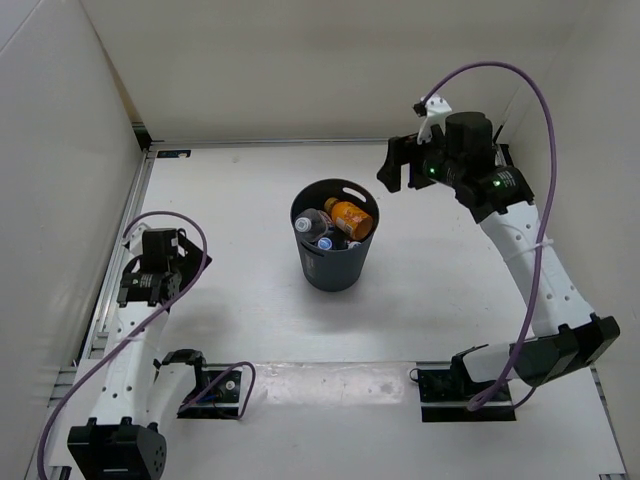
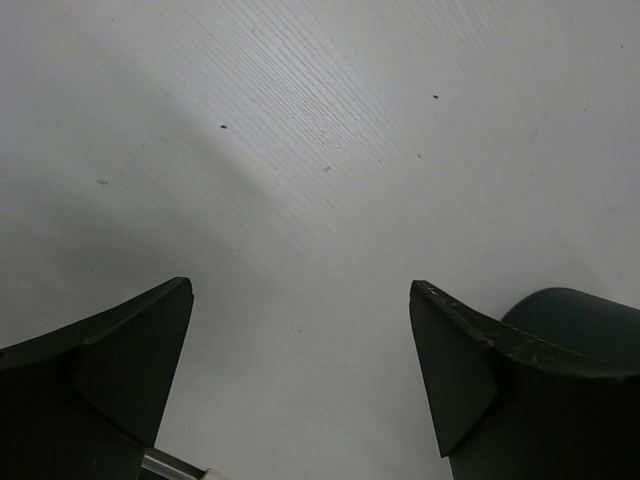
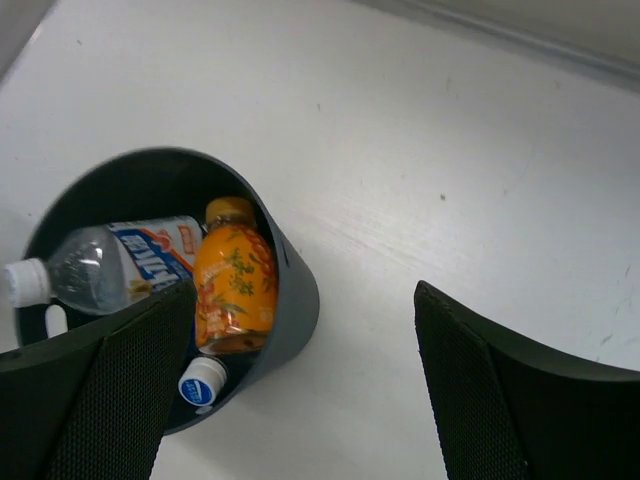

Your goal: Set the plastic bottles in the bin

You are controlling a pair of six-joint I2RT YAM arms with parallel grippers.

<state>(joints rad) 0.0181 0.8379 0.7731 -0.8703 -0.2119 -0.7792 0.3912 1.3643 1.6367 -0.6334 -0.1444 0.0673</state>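
Observation:
The dark blue-grey bin (image 1: 335,272) stands upright at the table's middle. Inside it lie the orange bottle (image 1: 350,217), a clear bottle with a white colourful label (image 1: 314,222) and a bottle with a blue-marked cap (image 1: 325,243). In the right wrist view, the bin (image 3: 296,300) holds the orange bottle (image 3: 232,285), the labelled clear bottle (image 3: 120,262) and a white cap with a blue logo (image 3: 203,381). My right gripper (image 1: 398,170) is open and empty, raised up and to the right of the bin (image 3: 305,290). My left gripper (image 1: 148,290) is open and empty over bare table (image 2: 300,285).
White walls enclose the table on the left, back and right. The bin's edge shows at the lower right of the left wrist view (image 2: 590,315). Purple cables loop over both arms. The arm bases (image 1: 465,385) sit at the near edge.

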